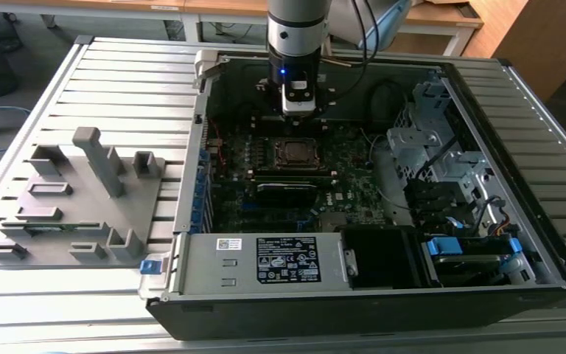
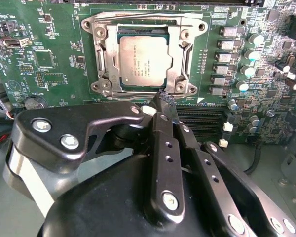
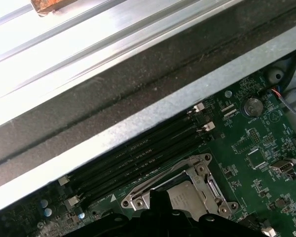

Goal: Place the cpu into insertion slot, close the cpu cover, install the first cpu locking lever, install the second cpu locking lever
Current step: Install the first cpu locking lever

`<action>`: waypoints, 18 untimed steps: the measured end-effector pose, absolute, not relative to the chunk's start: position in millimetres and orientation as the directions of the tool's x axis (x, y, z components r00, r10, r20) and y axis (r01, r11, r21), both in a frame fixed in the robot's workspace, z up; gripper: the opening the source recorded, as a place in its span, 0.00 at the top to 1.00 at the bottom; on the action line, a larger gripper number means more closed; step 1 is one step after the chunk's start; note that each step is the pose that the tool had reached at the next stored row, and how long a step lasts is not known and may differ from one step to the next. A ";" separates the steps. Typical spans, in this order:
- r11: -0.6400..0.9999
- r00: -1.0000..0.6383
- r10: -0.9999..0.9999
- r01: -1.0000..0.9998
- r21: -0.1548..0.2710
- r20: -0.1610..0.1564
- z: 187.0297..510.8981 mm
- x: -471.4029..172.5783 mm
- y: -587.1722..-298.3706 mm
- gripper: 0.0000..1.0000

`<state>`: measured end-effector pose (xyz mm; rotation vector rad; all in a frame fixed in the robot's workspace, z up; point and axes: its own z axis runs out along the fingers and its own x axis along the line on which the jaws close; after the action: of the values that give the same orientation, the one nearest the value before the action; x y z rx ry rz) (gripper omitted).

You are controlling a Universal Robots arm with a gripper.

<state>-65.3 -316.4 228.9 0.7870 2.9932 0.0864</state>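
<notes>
The cpu [image 2: 144, 58], a flat grey-silver square, lies in the insertion slot [image 1: 293, 153] on the green board. The cpu cover [image 2: 105, 58], a silver metal frame, lies flat around it with the chip showing through its window. In the first wrist view the cpu [image 3: 183, 198] and the cpu cover [image 3: 209, 183] sit just past the dark fingers. My gripper [image 2: 164, 97] hangs just beside the socket's near edge, its black fingers [image 2: 160, 143] meeting at the tips with nothing between them. In the exterior view my gripper [image 1: 298, 112] stands above the board, behind the socket.
The open computer case [image 1: 519, 96] walls the board in on all sides. Black memory slots [image 3: 138, 158] run along one side of the socket. Drive cages [image 1: 430, 140] stand at the exterior view's right, a power supply [image 1: 283, 259] in front, and a grey fixture plate [image 1: 77, 199] at its left.
</notes>
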 end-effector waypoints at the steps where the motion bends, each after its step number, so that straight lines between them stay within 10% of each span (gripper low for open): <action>1: 0.869 -0.870 0.492 0.490 0.065 -0.030 228.9 -65.3 -316.4 0.89; 18: 0.869 -0.870 0.493 0.491 0.054 -0.010 228.8 -65.3 -316.4 0.89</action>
<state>-65.3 -316.4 228.8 0.7936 3.0149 0.0777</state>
